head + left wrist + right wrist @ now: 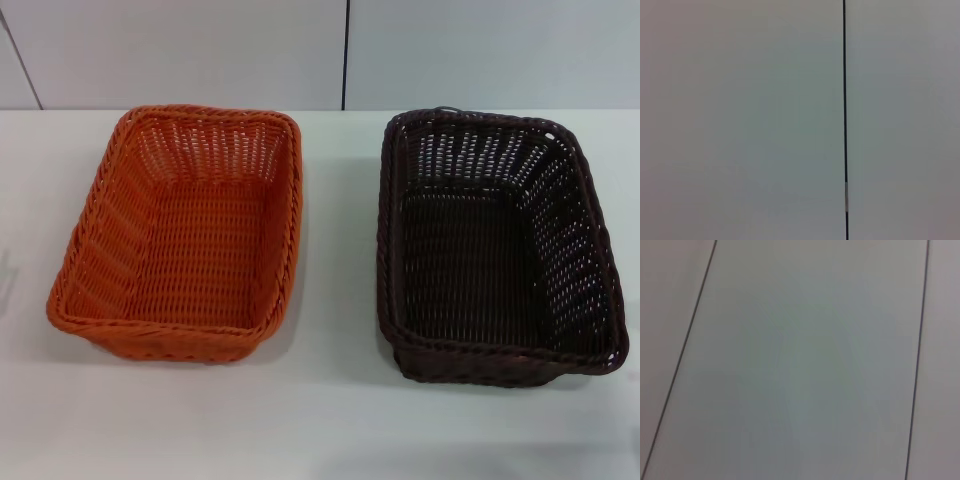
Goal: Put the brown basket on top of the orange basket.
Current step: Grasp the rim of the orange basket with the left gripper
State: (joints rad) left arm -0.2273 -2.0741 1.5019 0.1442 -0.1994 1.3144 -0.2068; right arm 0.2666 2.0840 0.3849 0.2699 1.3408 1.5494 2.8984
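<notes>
Observed the brown basket on the robot's right half of the white desk, upright and open side up, long axis running from the near edge toward the back wall, near end angled slightly toward the right. Observed the orange basket on the left half, likewise upright, long axis also running near to far, near end angled slightly toward the left. Found the two side by side but apart, with a strip of bare desk between their inner rims, narrowest at the far ends and widening toward the near ends. Found both empty, neither stacked on the other. Noted far rims of both close to the back edge of the desk, where the pale panelled wall began; noted a broad band of bare desk in front of both, and a narrower margin to the left of the orange one. Noted the right rim of the brown one close to the right border of the head view. Saw neither pincer in any view; both were open, but could not tell where either stood relative to the baskets. Recorded both wrist views as showing only pale panels with thin dark seams.
</notes>
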